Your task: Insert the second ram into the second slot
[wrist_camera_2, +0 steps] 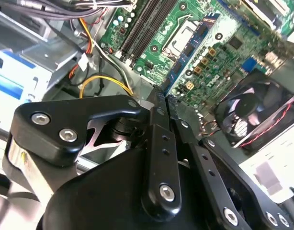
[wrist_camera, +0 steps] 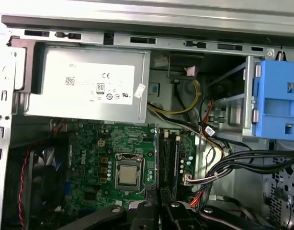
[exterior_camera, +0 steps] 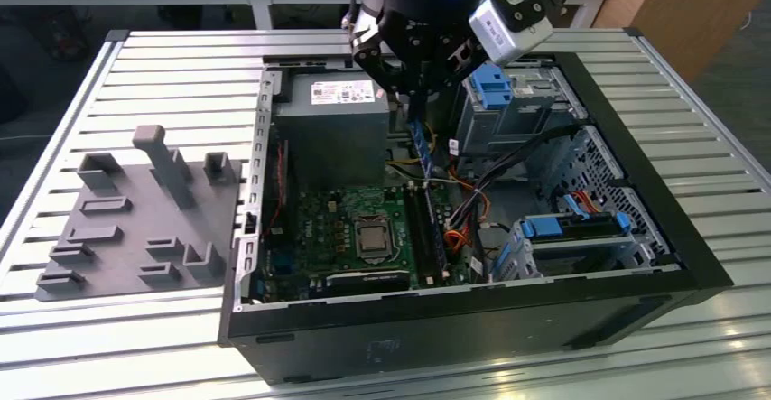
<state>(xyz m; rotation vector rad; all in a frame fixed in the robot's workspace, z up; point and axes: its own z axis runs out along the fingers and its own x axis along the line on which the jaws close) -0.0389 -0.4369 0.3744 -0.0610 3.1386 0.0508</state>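
Your end effector [exterior_camera: 416, 91] is clamped tight on the RAM stick [exterior_camera: 418, 143]. Its fingers [wrist_camera_2: 156, 139] pinch the top edge, w/ the blue board hanging straight down below them. In the exterior view the stick sits inside the open PC case [exterior_camera: 458, 328], between the grey power supply [exterior_camera: 331, 129] and the drive cage [exterior_camera: 518, 116]. It's over the far end of the memory slots [exterior_camera: 428, 228] on the green motherboard [exterior_camera: 349, 237]. It isn't seated: the lower edge looks apart from the slots (how much gap, can't tell).

In the second wrist view you get the stick edge-on, running out from the fingertips across the board, approx. beside the CPU socket [wrist_camera_2: 183, 36], w/ the fan [wrist_camera_2: 257, 115] off to one side.

The case lies on its side on the ribbed metal counter [exterior_camera: 157, 66]. A grey holder tray [exterior_camera: 133, 228] rests on the counter beside the case, at the exterior view's left. A light-blue drive clip [exterior_camera: 494, 84] is just beside the end effector, at the exterior view's right.
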